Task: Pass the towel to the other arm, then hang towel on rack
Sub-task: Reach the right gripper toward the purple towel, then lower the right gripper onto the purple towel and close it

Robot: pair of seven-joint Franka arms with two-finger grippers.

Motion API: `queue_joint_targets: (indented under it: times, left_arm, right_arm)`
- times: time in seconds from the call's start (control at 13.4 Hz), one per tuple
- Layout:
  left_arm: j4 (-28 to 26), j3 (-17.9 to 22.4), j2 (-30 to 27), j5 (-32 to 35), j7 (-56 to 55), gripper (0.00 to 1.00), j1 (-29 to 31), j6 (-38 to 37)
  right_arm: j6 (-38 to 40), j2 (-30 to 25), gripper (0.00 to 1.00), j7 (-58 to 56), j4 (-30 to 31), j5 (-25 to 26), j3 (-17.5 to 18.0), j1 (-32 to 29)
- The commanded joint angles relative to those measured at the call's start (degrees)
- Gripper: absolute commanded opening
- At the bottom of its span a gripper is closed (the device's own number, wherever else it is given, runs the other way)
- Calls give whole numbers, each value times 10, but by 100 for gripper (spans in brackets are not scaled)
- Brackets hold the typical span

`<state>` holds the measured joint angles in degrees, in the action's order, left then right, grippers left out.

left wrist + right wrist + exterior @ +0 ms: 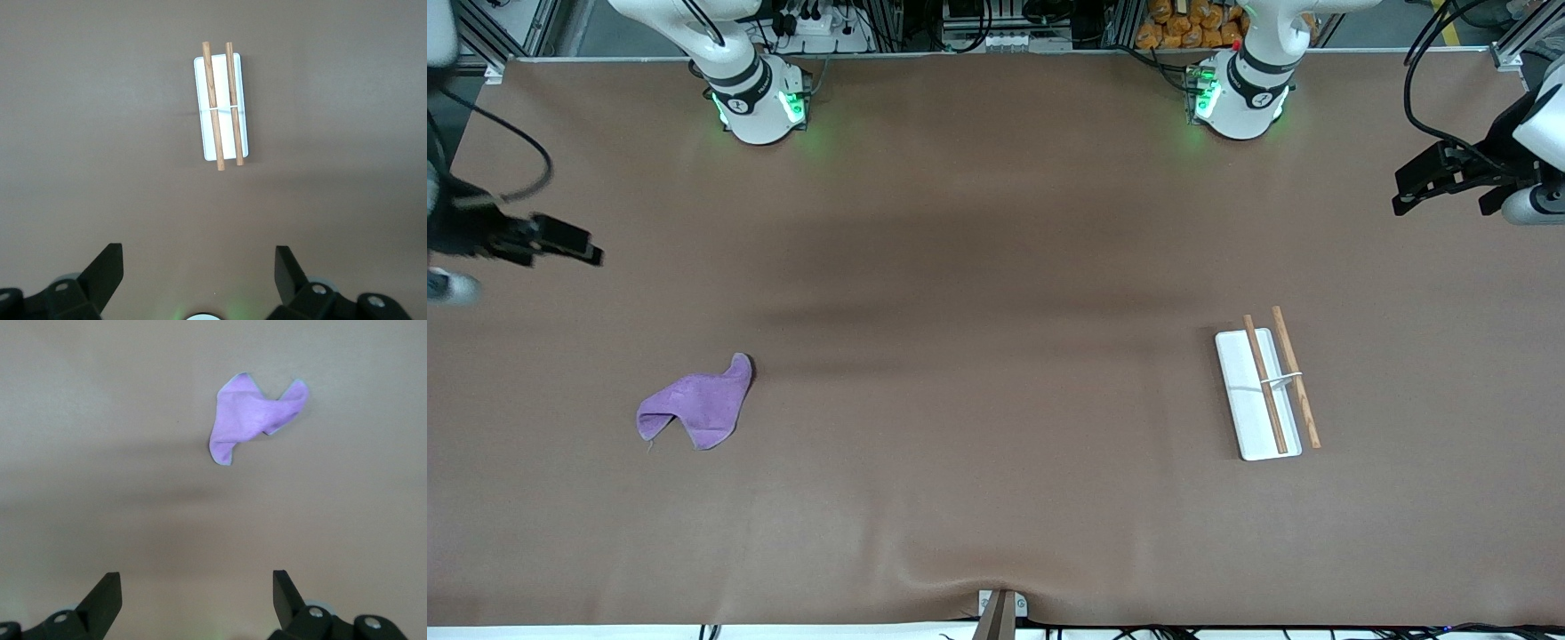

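Observation:
The lilac-purple towel (pixel 698 404) lies crumpled on the brown table toward the right arm's end; it also shows in the right wrist view (pixel 255 417). The rack (pixel 1267 384), a white tray with two brown rods joined by a white crosspiece, stands toward the left arm's end; it also shows in the left wrist view (pixel 222 105). My right gripper (pixel 574 246) (pixel 196 577) is open and empty, up in the air over the table's edge at its own end. My left gripper (pixel 1412 188) (pixel 198 252) is open and empty, up over the table's edge at its own end.
The two arm bases (pixel 760 102) (pixel 1240 98) stand along the table's edge farthest from the front camera. A small bracket (pixel 999 613) sits at the middle of the edge nearest to the camera. Brown table cover (pixel 996 356) stretches between towel and rack.

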<state>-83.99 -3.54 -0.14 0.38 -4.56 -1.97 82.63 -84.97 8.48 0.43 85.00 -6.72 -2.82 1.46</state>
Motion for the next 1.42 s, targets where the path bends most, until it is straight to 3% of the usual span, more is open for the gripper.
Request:
queue_joint_targets:
  times: [0.0,0.22,0.67,0.97,1.35]
  left_arm:
    - [2,-2,-8,-1,-2,100,0,-7]
    - [3,-14,-10,4,0,100,-1,-8]
    - [2,-16,-4,2,-3,100,0,-5]
    - [2,-16,-4,0,-2,100,-1,-2]
    - [1,-16,-6,0,2,100,2,-5]
  right_arm:
    - [3,28,100,-2,-12,-6,-3,31]
    - [-2,74,100,-3,-11,10,-3,48]
    - [-67,185,100,-14,-12,7,-5,10]
    - [-115,247,100,-116,-5,23,-7,-19]
    - [-232,305,100,-243,-5,62,-7,-35]
